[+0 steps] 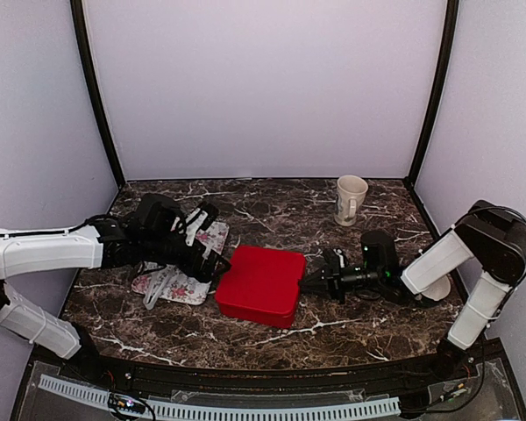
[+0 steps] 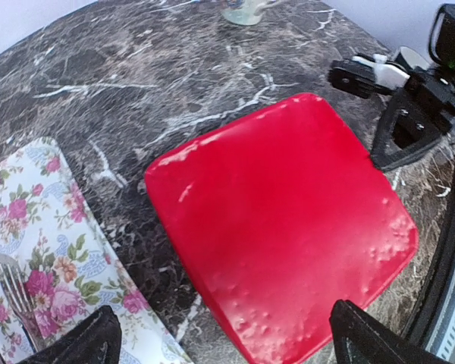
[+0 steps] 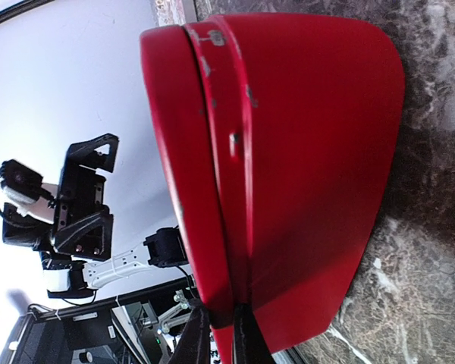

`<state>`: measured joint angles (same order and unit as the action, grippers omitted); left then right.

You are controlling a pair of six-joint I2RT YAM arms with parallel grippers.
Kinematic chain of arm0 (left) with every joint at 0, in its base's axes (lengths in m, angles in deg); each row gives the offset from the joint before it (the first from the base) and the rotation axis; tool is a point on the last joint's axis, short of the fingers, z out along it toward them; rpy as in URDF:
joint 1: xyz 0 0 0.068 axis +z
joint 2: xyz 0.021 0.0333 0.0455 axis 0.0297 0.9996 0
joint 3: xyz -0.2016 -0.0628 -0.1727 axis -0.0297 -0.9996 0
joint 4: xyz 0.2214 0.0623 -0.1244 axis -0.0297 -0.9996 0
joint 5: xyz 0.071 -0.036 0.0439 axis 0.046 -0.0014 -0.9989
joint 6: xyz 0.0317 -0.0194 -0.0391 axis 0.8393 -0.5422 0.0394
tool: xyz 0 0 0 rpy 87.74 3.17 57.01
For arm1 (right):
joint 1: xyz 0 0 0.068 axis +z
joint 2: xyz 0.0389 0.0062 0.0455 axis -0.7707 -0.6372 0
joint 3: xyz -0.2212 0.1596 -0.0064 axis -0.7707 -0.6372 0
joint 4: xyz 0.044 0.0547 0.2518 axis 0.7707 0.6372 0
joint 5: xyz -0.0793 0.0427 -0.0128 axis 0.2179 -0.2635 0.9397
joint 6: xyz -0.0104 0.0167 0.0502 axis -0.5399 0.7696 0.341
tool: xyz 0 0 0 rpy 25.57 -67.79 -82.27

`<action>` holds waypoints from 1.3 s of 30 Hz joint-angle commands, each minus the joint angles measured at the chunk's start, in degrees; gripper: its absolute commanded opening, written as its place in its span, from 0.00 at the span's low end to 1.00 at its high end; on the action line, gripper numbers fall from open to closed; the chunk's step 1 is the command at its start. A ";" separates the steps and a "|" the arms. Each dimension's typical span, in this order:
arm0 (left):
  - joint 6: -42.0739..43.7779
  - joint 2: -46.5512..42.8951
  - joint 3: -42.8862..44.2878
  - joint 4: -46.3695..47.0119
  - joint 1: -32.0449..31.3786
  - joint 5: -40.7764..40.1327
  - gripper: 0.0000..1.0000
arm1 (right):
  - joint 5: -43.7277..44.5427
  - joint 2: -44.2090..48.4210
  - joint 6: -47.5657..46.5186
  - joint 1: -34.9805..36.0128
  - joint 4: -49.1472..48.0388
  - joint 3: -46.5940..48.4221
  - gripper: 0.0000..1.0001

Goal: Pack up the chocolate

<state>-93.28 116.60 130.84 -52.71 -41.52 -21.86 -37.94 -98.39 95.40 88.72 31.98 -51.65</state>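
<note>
No chocolate shows in any view. A closed red box point(image 1: 261, 284) lies mid-table; it also fills the left wrist view point(image 2: 288, 220) and the right wrist view point(image 3: 288, 152). My left gripper point(image 1: 212, 263) hovers over the box's left edge, its jaws wide apart and empty point(image 2: 227, 343). My right gripper point(image 1: 310, 282) is at the box's right side, its two fingers pinched on the rim of the lid point(image 3: 218, 330).
A floral napkin point(image 1: 182, 282) with a fork point(image 2: 15, 288) lies left of the box, under my left arm. A cream mug point(image 1: 351, 199) stands at the back right. Walls enclose the marble table on three sides.
</note>
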 commanded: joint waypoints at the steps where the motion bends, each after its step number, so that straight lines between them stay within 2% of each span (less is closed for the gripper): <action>1: 11.03 -4.42 -0.01 1.08 -7.50 -3.59 0.99 | -1.74 1.78 -2.88 -0.49 4.53 0.89 0.00; 6: 23.45 0.01 2.68 -0.84 -18.57 -11.33 0.90 | -1.84 1.65 -2.50 -0.45 4.27 0.92 0.00; 10: 30.28 6.59 4.81 0.00 -25.85 -19.21 0.88 | -1.84 1.64 -1.95 -0.43 3.44 0.90 0.00; 14: 36.16 12.76 6.71 4.71 -29.94 -26.46 0.86 | -1.96 1.72 -1.94 -0.42 3.31 0.85 0.00; 20: 42.92 20.43 8.81 9.21 -32.87 -32.76 0.74 | -2.41 1.63 -1.94 -0.40 3.22 0.74 0.00; 25: 41.98 22.36 10.17 11.59 -32.89 -38.44 0.55 | -2.71 0.97 -2.10 -0.15 3.34 1.08 0.00; 31: 35.79 22.07 11.06 11.93 -32.75 -38.78 0.41 | -2.84 -1.19 -1.94 0.15 1.91 1.45 0.00; 35: 30.67 21.12 11.25 11.84 -32.34 -36.52 0.28 | -2.22 -1.84 -1.95 0.28 1.64 1.24 0.09; 39: 25.40 20.82 11.58 10.62 -30.94 -34.02 0.21 | -1.23 -1.68 -2.25 0.28 2.68 0.49 0.16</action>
<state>-60.34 139.72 139.67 -44.19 -74.53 -56.37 -38.44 -99.29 93.10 88.31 33.89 -50.80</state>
